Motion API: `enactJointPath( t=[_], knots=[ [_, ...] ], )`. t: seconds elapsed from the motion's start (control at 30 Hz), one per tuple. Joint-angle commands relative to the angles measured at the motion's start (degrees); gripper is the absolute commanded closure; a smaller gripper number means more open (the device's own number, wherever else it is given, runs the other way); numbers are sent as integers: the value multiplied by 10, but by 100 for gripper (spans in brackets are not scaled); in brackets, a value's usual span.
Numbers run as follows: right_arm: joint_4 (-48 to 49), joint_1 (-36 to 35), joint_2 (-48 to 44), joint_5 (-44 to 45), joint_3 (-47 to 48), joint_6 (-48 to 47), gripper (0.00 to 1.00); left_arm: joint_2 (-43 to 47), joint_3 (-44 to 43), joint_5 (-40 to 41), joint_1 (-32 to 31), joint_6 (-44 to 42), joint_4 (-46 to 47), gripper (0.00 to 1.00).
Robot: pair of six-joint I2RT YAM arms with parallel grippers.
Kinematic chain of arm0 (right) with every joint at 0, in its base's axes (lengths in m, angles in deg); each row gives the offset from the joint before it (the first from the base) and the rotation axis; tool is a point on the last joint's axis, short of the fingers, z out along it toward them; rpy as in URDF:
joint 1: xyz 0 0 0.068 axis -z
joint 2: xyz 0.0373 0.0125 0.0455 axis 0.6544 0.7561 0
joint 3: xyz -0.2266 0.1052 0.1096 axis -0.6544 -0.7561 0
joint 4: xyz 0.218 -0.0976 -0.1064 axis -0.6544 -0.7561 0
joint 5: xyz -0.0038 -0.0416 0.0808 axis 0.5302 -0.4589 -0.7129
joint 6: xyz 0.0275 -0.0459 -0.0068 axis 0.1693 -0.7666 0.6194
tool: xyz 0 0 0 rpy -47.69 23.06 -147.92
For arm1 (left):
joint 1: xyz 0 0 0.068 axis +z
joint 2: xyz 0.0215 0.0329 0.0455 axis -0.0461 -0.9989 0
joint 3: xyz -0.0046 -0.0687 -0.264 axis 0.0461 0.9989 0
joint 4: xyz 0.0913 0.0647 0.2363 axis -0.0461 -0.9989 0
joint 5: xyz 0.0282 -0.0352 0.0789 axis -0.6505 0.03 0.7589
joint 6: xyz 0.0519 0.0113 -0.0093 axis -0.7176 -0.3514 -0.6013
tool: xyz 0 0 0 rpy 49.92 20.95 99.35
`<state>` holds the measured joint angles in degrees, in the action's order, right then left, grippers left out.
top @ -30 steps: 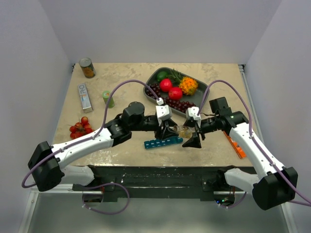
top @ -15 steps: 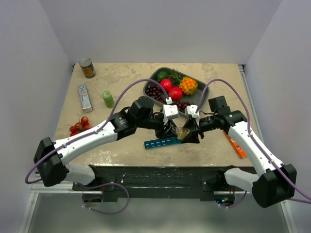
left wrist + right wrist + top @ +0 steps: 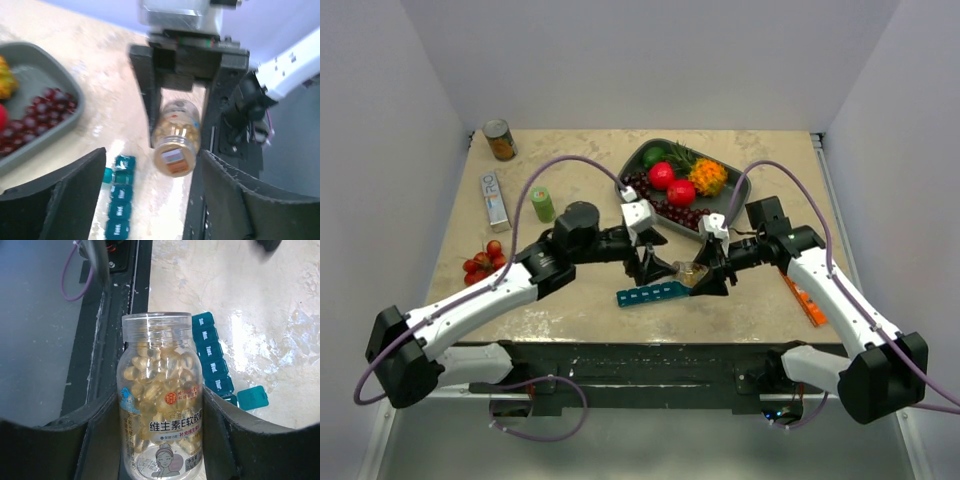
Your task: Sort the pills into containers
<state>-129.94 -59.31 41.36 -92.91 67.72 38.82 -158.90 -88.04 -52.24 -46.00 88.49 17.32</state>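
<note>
Beige table [image 3: 585,160] holds tin can [image 3: 499,140] at ten o'clock, white box [image 3: 495,198] and green bottle [image 3: 542,204] at nine, tomatoes [image 3: 485,262] at eight, fruit tray [image 3: 632,161] at one, pill organiser [image 3: 652,293] at six, orange box [image 3: 805,303] at four.

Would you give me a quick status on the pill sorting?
Left gripper open, empty. Right gripper shut on uncapped pill bottle. Organiser nearby, one lid open. Nothing blocking.

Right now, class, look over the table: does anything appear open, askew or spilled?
One lid on the teal pill organiser, just past the Thur compartment, is swung out sideways while the lids beside it lie shut. Nothing looks spilled.
</note>
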Motion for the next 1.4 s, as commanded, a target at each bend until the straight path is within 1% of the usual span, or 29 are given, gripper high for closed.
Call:
enactJointPath(
  t=[0.0, 0.1, 0.2, 0.3, 0.33, 0.37, 0.4, 0.43, 0.47, 0.5, 0.53, 0.6, 0.63, 0.73, 0.93, 1.13, 1.23, 1.37],
  knots=[
    [19, 8, 0, -45, 21, 27, 91, 83, 50, -28, 43, 70, 145, 15],
    [25, 15, -1, -71, 18, 37, 91, 104, 87, -56, 45, 48, 160, 12],
    [43, 31, 1, -134, 11, 67, 92, 107, 96, -94, 45, 27, 172, 12],
    [137, 59, 0, -220, -11, 185, 92, 110, 97, -108, 45, 17, 195, 12],
    [255, 80, -1, -252, -38, 320, 92, 111, 96, -105, 45, 13, 198, 12],
    [300, 88, -1, -264, -40, 367, 93, 111, 93, -101, 45, 8, 194, 12],
    [286, 90, 4, -265, -32, 365, 93, 111, 84, -96, 45, 6, 192, 12],
    [249, 96, 7, -265, -7, 303, 93, 112, 81, -89, 45, -1, 188, 12],
    [212, 96, 9, -265, 5, 262, 93, 112, 77, -85, 45, -3, 184, 12],
    [159, 96, 8, -250, 13, 225, 93, 113, 72, -78, 45, -5, 182, 12],
    [144, 96, 4, -227, 23, 186, 92, 113, 71, -72, 45, -12, 180, 12],
    [98, 96, -2, -174, 26, 148, 92, 106, 61, -70, 45, -23, 173, 12],
    [87, 93, -7, -164, 25, 117, 92, 102, 57, -69, 45, -30, 168, 12],
    [82, 86, -22, -143, 17, 105, 92, 78, 34, -75, 45, -38, 150, 12],
    [50, 74, -28, -115, 20, 59, 91, 23, 5, -124, 43, -35, 162, 12],
    [38, 67, -30, -105, 20, 39, 91, -19, -21, -156, 31, -40, 156, 13],
    [37, 65, -31, -101, 20, 37, 91, -40, -31, -180, 28, -44, 145, 18],
    [34, 62, -30, -95, 18, 32, 91, -68, -54, -190, 14, -61, 112, 22]
  ],
)
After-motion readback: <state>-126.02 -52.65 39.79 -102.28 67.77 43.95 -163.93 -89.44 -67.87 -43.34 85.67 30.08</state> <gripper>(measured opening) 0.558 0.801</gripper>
